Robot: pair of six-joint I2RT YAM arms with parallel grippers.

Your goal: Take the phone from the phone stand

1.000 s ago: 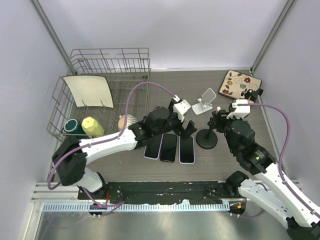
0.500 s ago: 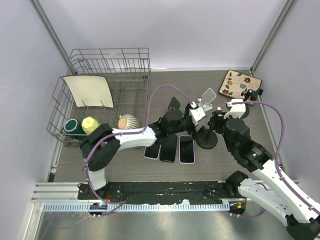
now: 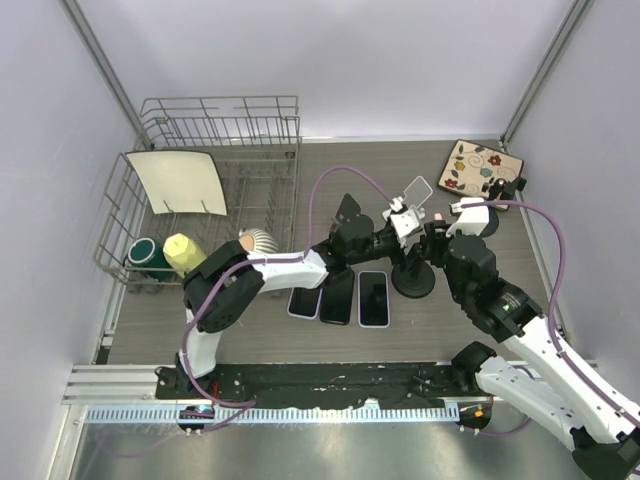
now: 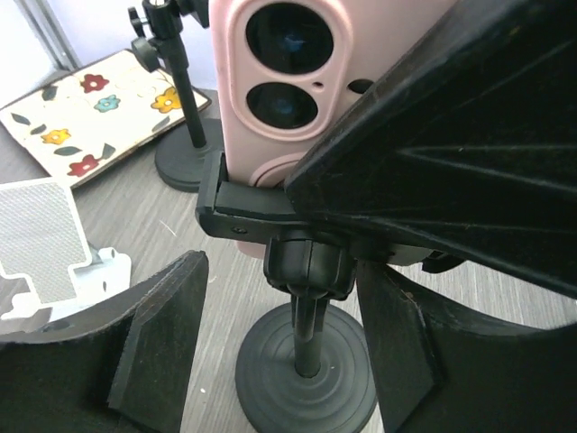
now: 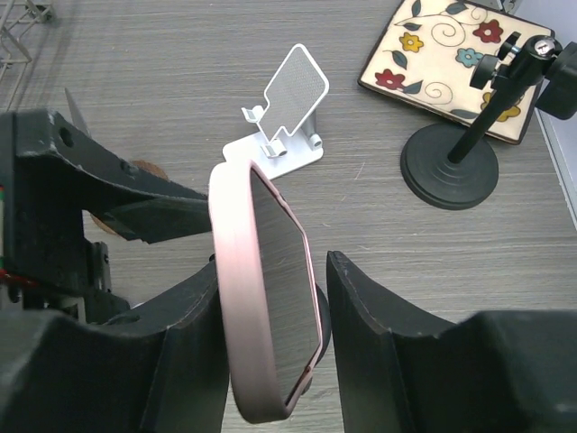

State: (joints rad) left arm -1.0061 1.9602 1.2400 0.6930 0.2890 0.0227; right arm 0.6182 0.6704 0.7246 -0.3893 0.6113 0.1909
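Note:
A pink phone (image 5: 269,298) sits upright in the clamp of a black phone stand (image 4: 308,336) with a round base (image 3: 413,282). My right gripper (image 5: 275,356) is open with a finger on each side of the phone: the left one is close against its back, and a gap shows on the screen side. My left gripper (image 4: 288,352) is open and straddles the stand's pole below the clamp, without touching it. The left wrist view shows the phone's back and camera lenses (image 4: 287,77). In the top view the two grippers hide most of the phone.
Three phones (image 3: 340,295) lie flat just left of the stand. A white folding stand (image 3: 410,200) is behind it. A second black stand (image 3: 497,200) and a floral mat (image 3: 484,170) are at the back right. A dish rack (image 3: 200,180) fills the left.
My left arm has reached right, from over the flat phones to the black stand's pole. My right gripper has shifted slightly left, down around the phone.

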